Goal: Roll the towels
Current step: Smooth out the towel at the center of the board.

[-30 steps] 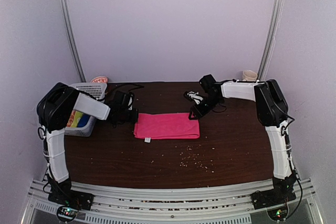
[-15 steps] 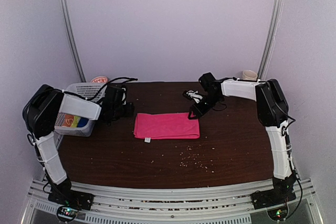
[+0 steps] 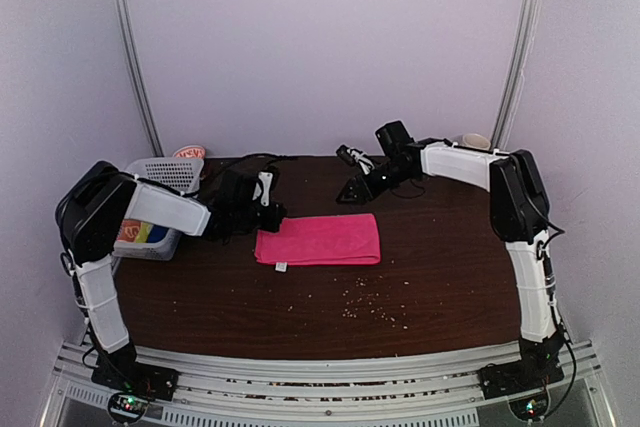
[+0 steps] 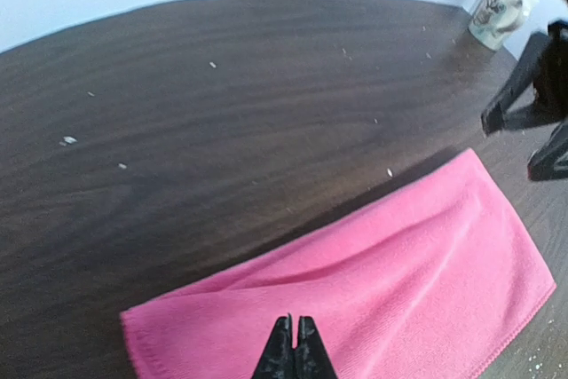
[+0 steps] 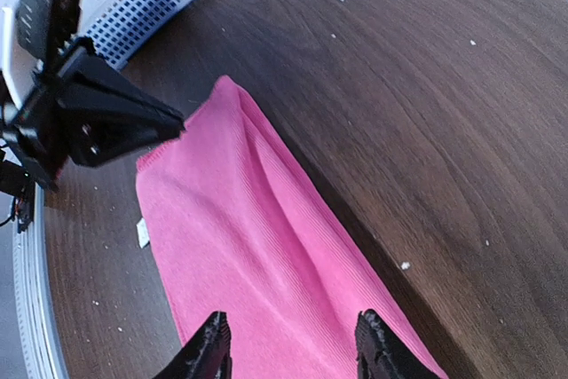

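Since the pink towel [image 3: 320,240] lies flat as a long folded strip across the middle of the table [image 3: 450,277], rolling hasn't begun, by my read. The white lattice basket [image 3: 170,172] sits at the far-left corner w/ sth orange showing through its wall; can't tell if that's the 2nd towel. The left pincer [image 4: 294,333] is closed tight w/ nothing in it, tips poised over the strip near its left short end. The right pincer [image 5: 291,335] stands abt half open, empty, hovering over the strip's other half.

To do the step well: open the left pincer, pinch one corner of a short edge, take the other corner w/ the right so both lift evenly. Tuck the 1st turn tight & square to the long edges, else the roll prob. cones. The cream mug [image 4: 497,11] at far right is well apart, no obstacle. The small white tag [image 3: 281,267] on the near-left edge is best rolled inside.
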You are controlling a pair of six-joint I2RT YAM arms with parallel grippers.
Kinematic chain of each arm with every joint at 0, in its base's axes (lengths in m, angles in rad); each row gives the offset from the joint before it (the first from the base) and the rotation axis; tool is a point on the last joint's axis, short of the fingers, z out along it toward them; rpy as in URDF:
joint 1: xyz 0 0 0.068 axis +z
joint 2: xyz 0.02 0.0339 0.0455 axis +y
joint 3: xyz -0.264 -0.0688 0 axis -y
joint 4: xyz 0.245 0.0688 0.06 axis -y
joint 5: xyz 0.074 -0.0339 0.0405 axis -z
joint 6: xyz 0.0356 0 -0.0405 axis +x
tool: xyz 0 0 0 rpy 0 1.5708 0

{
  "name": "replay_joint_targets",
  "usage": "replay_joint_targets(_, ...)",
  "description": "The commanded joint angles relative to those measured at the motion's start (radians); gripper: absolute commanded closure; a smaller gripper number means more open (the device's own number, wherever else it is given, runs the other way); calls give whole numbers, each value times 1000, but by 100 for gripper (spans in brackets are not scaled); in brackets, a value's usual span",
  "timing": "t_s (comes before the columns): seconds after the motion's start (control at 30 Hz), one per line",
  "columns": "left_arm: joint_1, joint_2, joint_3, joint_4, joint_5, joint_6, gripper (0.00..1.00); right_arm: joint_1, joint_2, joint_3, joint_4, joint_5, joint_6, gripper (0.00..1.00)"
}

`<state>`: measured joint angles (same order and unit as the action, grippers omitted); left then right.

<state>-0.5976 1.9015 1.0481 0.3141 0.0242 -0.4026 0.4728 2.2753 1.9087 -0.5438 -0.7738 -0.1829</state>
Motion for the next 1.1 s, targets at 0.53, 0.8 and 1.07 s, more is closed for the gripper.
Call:
replay_joint_targets(0.53,-5,217,166,-81,-183,37,100,-5,188,-65,286,-38,274,61)
replay_joint_targets(0.8,2,254,180,-133,-264,60,92,-41,146,-100,276,43,270,61)
replay_joint_targets(1.07,13,216,237,-177,-295,85,38,-42,-6,-30,142,125,117,55)
